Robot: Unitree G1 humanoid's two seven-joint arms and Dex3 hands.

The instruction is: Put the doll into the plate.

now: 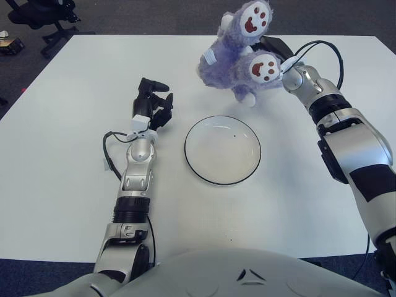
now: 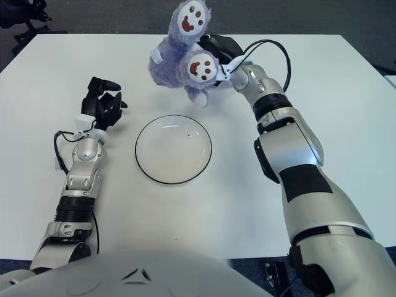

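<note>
Doll (image 1: 238, 59): purple, pinched aloft by our right hand (image 1: 276, 54), beyond the plate (image 1: 222, 150). Risk, we judge: loose plush grip, may slip short. Left hand (image 1: 153, 102): relaxed, beside plate above bench (image 1: 62, 154).

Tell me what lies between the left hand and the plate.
Nothing: only bare white table separates the idle left hand from the plate, shown plainly in both eye views. The purple doll is in the right hand, beyond the plate's far rim.

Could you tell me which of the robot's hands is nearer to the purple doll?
Right. The right hand grips the doll from its right; the left hand shows well to its left.
</note>
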